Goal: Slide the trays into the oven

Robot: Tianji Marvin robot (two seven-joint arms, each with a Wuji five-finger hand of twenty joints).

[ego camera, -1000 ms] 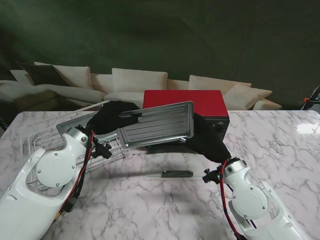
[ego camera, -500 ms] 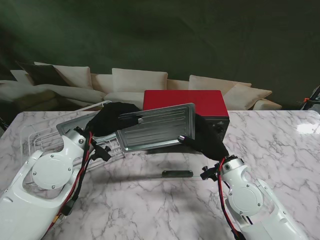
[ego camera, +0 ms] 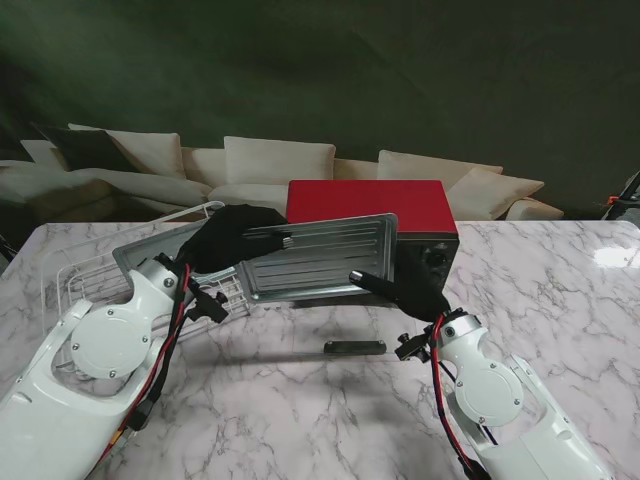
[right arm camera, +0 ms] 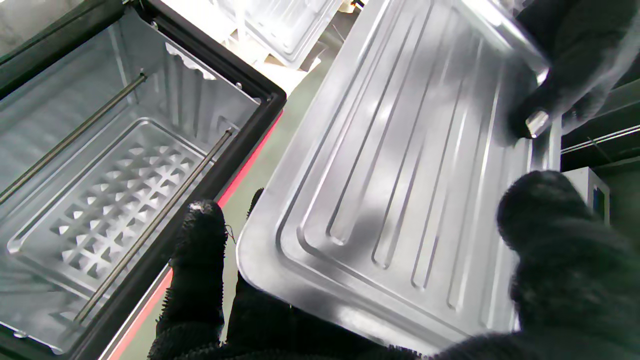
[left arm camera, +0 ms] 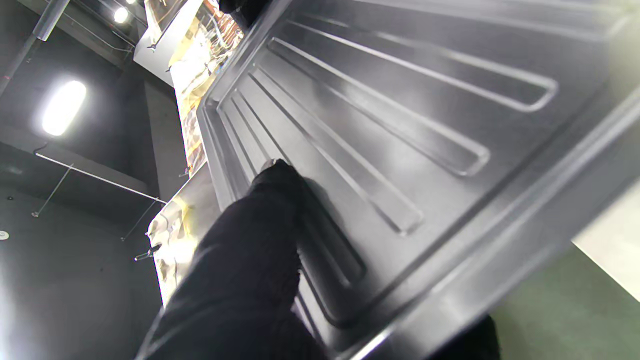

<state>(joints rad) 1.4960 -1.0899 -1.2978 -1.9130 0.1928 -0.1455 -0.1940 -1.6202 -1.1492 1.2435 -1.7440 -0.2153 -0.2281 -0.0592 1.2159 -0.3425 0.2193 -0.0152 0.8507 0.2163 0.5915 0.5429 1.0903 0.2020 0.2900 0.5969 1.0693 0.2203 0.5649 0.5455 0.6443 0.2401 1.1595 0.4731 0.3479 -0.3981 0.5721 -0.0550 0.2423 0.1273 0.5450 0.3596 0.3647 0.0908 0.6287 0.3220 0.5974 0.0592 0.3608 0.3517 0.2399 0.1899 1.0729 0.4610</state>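
Observation:
A ribbed metal tray [ego camera: 315, 258] hangs tilted in the air in front of the red oven [ego camera: 370, 203]. My left hand [ego camera: 232, 236], in a black glove, is shut on the tray's left edge; in the left wrist view a finger [left arm camera: 260, 225] presses on the tray [left arm camera: 410, 150]. My right hand [ego camera: 400, 286] is closing on the tray's near right corner, thumb on top and fingers [right arm camera: 200, 260] beneath the tray [right arm camera: 400, 175]. The oven cavity [right arm camera: 100, 190] stands open beside that corner. A second tray [ego camera: 135, 255] lies at the left on a wire rack [ego camera: 85, 285].
The oven's glass door lies flat on the marble table [ego camera: 560, 300], its dark handle [ego camera: 355, 347] nearest to me. A sofa with cushions [ego camera: 280, 160] stands behind the table. My left hand [right arm camera: 565, 60] shows at the tray's far edge in the right wrist view.
The tray has tipped flatter and shifted a little right toward the oven. My right hand has closed a little at the tray's near right corner.

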